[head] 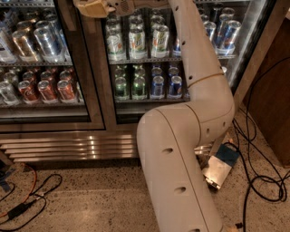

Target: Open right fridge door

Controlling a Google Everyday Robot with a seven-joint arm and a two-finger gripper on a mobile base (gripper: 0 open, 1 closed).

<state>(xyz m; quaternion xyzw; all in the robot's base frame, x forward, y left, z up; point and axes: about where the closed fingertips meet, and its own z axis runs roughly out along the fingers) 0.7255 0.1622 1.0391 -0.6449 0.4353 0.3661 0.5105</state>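
Showing the right fridge door (145,68) shut behind the white arm (181,158), gripper (93,7) at the door's upper left corner by its dark frame, open-or-closed state impossible to tell.

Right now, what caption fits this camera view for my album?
Robot arm reaches up, its tool at the top edge of the right fridge door, near the middle post.
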